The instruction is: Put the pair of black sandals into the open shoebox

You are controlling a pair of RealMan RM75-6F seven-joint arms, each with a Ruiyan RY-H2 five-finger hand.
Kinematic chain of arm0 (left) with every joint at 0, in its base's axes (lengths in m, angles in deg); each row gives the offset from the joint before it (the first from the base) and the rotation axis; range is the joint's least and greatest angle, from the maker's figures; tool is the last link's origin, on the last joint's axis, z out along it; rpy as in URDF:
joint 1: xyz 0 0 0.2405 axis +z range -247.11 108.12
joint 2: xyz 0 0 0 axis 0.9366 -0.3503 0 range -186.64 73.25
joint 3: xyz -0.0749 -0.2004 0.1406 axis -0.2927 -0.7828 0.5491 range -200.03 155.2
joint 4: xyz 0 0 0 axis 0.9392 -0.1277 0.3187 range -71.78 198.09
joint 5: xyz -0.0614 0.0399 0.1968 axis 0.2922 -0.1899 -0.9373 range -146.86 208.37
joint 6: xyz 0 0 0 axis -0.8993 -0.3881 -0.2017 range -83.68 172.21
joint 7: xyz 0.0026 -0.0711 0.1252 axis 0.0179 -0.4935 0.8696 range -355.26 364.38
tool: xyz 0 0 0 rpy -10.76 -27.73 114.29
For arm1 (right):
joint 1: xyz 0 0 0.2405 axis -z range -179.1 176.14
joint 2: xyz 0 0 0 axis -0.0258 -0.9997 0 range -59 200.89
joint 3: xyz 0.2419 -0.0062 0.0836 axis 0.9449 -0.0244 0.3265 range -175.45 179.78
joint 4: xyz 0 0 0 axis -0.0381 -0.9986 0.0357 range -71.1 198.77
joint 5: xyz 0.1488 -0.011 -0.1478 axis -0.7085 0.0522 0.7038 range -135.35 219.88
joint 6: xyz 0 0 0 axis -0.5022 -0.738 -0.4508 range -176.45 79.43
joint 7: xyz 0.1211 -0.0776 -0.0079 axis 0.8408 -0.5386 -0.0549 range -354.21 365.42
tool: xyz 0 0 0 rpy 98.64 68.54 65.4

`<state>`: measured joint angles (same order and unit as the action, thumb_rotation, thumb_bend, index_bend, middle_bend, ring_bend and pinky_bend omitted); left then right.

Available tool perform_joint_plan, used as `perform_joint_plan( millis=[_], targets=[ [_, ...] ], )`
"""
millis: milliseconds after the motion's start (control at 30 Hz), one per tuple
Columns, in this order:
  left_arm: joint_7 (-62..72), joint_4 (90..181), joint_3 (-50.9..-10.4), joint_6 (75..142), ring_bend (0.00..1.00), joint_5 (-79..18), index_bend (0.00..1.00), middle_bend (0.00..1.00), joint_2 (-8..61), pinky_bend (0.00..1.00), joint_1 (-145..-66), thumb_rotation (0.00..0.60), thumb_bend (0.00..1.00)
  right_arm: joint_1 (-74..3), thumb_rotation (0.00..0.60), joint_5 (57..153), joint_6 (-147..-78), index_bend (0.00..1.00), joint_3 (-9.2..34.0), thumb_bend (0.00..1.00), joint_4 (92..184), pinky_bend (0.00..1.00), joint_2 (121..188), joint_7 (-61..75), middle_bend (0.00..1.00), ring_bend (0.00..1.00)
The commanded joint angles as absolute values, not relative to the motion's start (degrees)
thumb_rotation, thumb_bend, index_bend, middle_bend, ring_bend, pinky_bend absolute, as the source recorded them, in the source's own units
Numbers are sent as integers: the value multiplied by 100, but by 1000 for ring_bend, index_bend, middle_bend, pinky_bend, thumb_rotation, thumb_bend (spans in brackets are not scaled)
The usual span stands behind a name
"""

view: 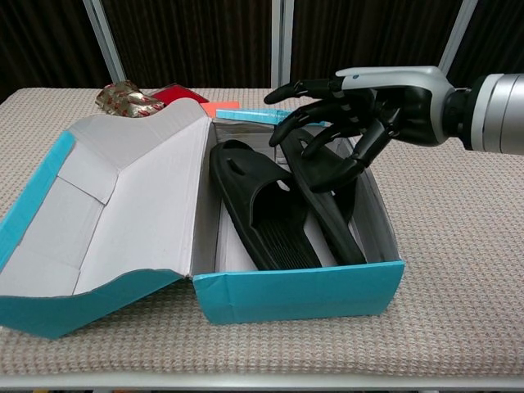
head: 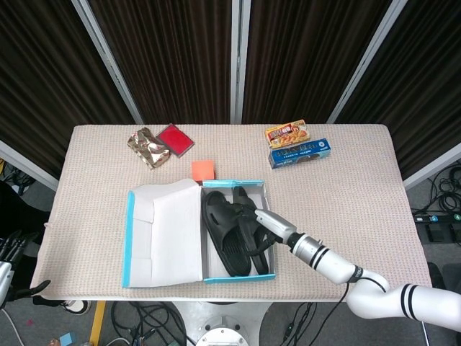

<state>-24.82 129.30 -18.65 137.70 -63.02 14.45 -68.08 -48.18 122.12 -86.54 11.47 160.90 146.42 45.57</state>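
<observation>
Black sandals [view: 286, 205] fill shoebox [view: 303, 291]; right hand [view: 348, 115] open over one

Right hand [head: 265, 225] over black sandals [head: 234, 231], open shoebox [head: 166, 234]

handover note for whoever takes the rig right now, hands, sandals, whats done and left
Right robot hand: open over the right sandal, which is tilted inside the shoebox.
Left robot hand: at the table's left edge, fingers too unclear to judge.
Left sandal: flat in the shoebox.
Done: both sandals inside the box.
Left: lay the right sandal flat, withdraw.
</observation>
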Motion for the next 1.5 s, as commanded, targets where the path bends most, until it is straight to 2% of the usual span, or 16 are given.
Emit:
perform_joint_plan(
  millis=[33, 533, 900, 1067, 1200, 1333, 1500],
  targets=[
    [-2492, 12926, -1865, 13766, 4, -6293, 112, 144, 1445, 110, -6803, 600, 74, -4847, 600, 12114, -8562, 66, 1091, 0, 15920, 240, 14781, 4530, 250, 51],
    [-2528, 12880, -1869, 13712, 4, -6256, 112, 144, 1453, 110, -6809, 600, 74, -4875, 600, 11972, -8413, 66, 1052, 0, 15349, 241, 15220, 4592, 252, 63],
    [-2485, 12914, -1866, 13737, 4, -6289, 112, 144, 1451, 110, -6815, 600, 74, -4667, 600, 12621, -9164, 65, 1220, 0, 15950, 241, 14658, 5088, 261, 63],
    [-2421, 12972, -1877, 13765, 4, -6303, 112, 144, 1424, 110, -6821, 600, 74, -4437, 600, 12967, -9727, 65, 1206, 0, 16300, 241, 14164, 5188, 261, 63],
    [-2375, 13027, -1894, 13778, 4, -6313, 112, 144, 1397, 110, -6840, 600, 74, -4073, 600, 13265, -10421, 65, 1096, 0, 16418, 242, 13748, 4591, 250, 59],
    [-2336, 13077, -1926, 13774, 4, -6294, 112, 144, 1378, 110, -6862, 600, 74, -3418, 600, 13470, -11372, 64, 872, 0, 16387, 204, 13410, 2993, 180, 5],
    [-2283, 13117, -1940, 13758, 3, -6289, 112, 144, 1365, 110, -6882, 600, 74, -2478, 600, 13602, -12483, 48, 481, 0, 16157, 129, 13336, 1050, 109, 0]
  ],
)
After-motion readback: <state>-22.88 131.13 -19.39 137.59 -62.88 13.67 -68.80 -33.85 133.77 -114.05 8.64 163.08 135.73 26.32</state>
